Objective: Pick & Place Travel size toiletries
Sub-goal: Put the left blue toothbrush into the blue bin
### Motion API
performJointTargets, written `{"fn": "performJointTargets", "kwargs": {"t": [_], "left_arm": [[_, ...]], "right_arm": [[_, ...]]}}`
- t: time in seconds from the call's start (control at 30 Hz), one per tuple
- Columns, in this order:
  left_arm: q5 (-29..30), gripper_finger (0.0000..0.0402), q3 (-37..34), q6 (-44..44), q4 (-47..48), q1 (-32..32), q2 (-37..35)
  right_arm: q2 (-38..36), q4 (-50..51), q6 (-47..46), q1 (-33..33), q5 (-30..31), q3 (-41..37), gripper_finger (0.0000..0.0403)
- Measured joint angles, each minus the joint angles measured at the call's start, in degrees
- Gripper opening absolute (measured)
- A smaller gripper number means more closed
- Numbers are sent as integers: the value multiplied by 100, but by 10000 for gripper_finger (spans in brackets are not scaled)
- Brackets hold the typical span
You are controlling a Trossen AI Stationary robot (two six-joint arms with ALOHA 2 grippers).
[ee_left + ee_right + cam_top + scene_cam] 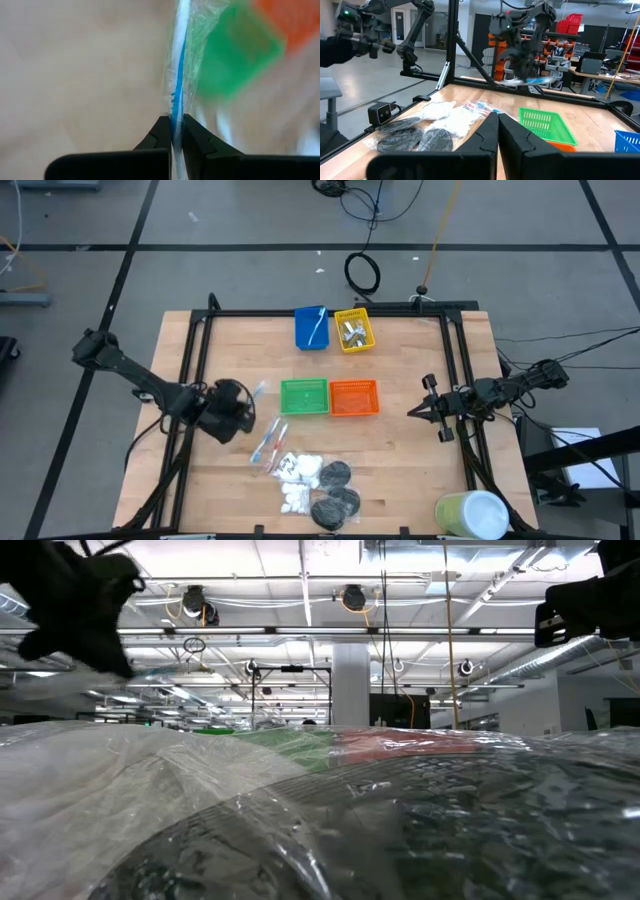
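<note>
My left gripper is left of the green bin, shut on a blue-and-white toothbrush in a clear wrapper. The toothbrush also shows in the right wrist view. More wrapped toothbrushes, white pads and black discs lie in a pile on the table near the front edge. My right gripper is shut and empty at the table's right side, right of the orange bin. My left gripper pinches the wrapped toothbrush between its two fingers, close to the bristles. The brush sticks out forward from between the fingertips, along the fingers. It is lifted clear of the table, roughly level in the right wrist view.
A blue bin with a toothbrush in it and a yellow bin with silvery tubes stand at the far edge. A large pale green cylinder lies at the near right corner. Black frame rails run along both table sides.
</note>
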State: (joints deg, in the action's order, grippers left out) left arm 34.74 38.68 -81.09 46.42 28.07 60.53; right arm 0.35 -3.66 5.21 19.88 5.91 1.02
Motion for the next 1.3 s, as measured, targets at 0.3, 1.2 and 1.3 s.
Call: {"fn": "performJointTargets", "kwargs": {"t": [0.3,1.2,1.3], "left_arm": [[1847,13,2,2174,-1839,-1045,-692],[-3130,6,710,5044,-8342,-6501,3303],[-3329,9,1169,5058,-8346,-6504,3934]], "right_arm": [[0,0,0,-1,0,-1,0],[-1,0,-1,-1,1,0,0],[0,0,0,-2,0,-1,0]]}}
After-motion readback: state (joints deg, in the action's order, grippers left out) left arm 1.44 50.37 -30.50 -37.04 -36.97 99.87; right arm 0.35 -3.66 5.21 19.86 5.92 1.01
